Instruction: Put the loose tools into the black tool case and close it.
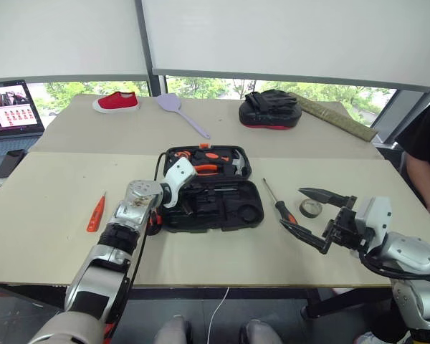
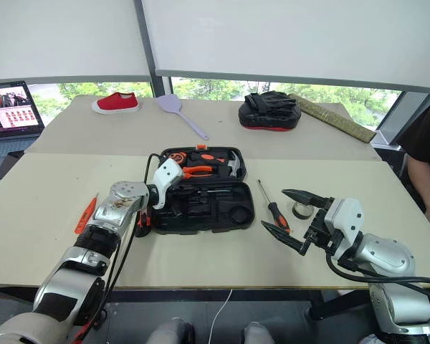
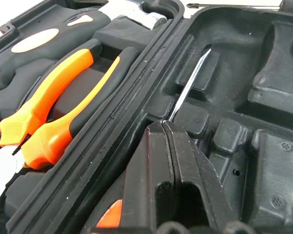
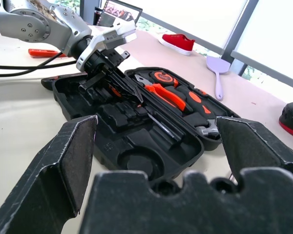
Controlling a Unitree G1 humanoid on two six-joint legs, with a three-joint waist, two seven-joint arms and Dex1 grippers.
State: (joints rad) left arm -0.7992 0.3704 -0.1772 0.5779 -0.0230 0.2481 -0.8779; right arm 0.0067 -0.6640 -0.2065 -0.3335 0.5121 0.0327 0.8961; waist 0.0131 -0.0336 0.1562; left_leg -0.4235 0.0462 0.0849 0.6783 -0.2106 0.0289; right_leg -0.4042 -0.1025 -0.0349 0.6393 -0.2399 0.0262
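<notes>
Holding a screwdriver (image 3: 188,83) by the shaft, the left gripper (image 3: 165,127) has its fingers pressed together on the thin metal rod over the near half of the case (image 1: 222,215), and the grip so far down the shaft looks chosen so the tool can be lowered lengthwise into one of the moulded slots. The case lies open and flat in the middle of the counter (image 1: 50,215), hinge line running across it, its far half already carrying orange-handled pliers (image 3: 53,107) and other tools, its near half showing mostly bare recesses; that leaves the near half as the likely home for the loose pieces. Just right of the case lies a second screwdriver (image 1: 280,203), tip pointing away from the robot, and right of that the tape roll (image 1: 310,208), both within easy reach of the right gripper (image 1: 314,218), which hovers beside them with its fingers wide apart and nothing between them, apparently waiting its turn. Well left of the case rests an orange tool (image 1: 94,213), lying alone on the counter; whether it is the knife or a third screwdriver I cannot tell. Beyond the case sit the spatula (image 1: 180,111), a red shoe (image 1: 117,102) and the mitt (image 1: 269,109), none of them part of the job. The lid cannot be shut until the outlying tools are gathered.
</notes>
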